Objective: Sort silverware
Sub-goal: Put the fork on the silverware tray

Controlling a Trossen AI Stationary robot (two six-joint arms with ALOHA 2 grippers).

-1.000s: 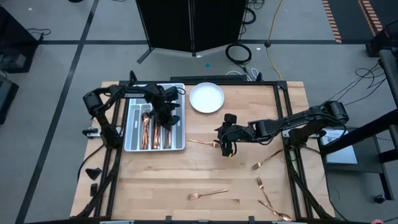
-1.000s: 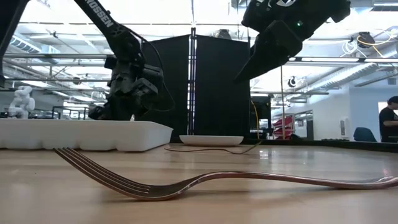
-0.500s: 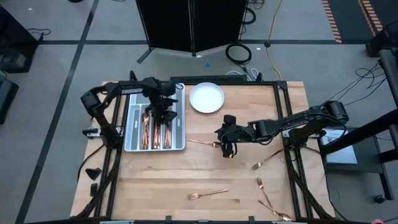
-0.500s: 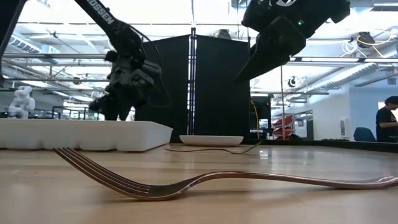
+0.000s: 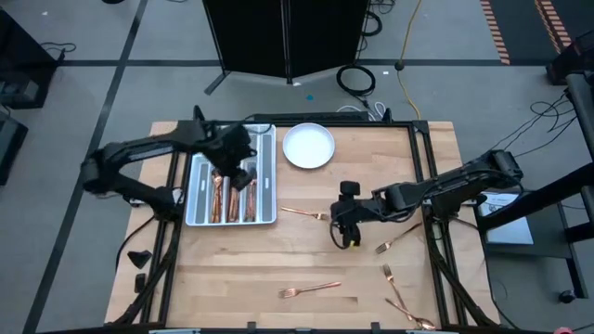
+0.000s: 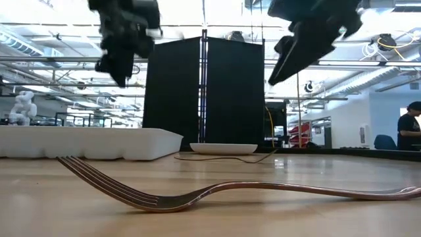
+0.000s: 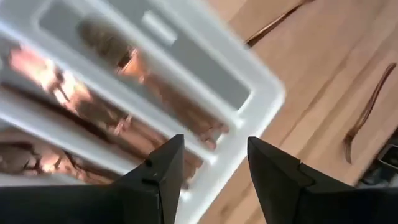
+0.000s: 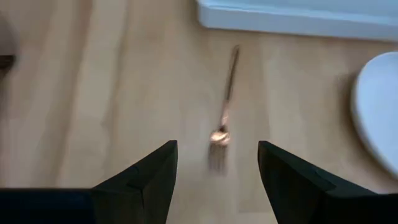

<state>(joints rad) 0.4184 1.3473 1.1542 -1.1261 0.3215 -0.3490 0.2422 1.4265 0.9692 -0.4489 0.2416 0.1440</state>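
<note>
Right gripper (image 5: 347,236) hangs open and empty just beside one fork (image 5: 303,212) on the table (image 5: 232,269); left gripper (image 5: 243,170), open, hovers over the tray (image 5: 270,176). Five forks lie loose.

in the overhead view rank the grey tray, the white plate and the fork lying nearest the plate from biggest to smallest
1. Grey tray, clearly the largest.
2. White plate.
3. Fork: about as long as the plate is wide, but far slimmer.

Both arms were dark, jointed and slim. The left pincer (image 7: 211,177) had two black, wedge-shaped fingers; the right pincer (image 8: 217,180) had matching matte black fingers.
</note>
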